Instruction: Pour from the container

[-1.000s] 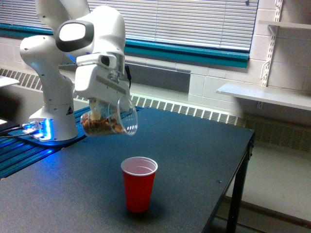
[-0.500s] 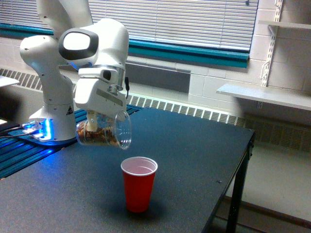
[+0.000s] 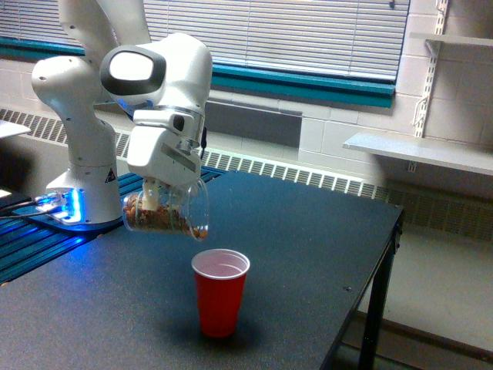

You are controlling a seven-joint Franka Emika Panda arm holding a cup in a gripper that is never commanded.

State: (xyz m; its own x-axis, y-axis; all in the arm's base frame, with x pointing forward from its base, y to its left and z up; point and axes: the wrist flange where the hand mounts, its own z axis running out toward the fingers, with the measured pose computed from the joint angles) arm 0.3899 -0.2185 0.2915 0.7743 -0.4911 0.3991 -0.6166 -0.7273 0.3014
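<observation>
one small dark triangle mark shows on the arm's base (image 3: pixel 108 174), too small to read; no other writing can be made out. the gripper (image 3: pixel 158 193) is clamped on the container (image 3: pixel 167 211), which hangs just beneath it, tipped on its side with the mouth toward the exterior view's right. brown pieces lie along its lower wall, up to the rim. it is held above the table (image 3: pixel 308 247), up and to the exterior view's left of the red cup (image 3: pixel 219 291), which stands upright.

one pale jaw shows against the container (image 3: pixel 168 210); arm (image 3: pixel 92 23) cropped above.
</observation>
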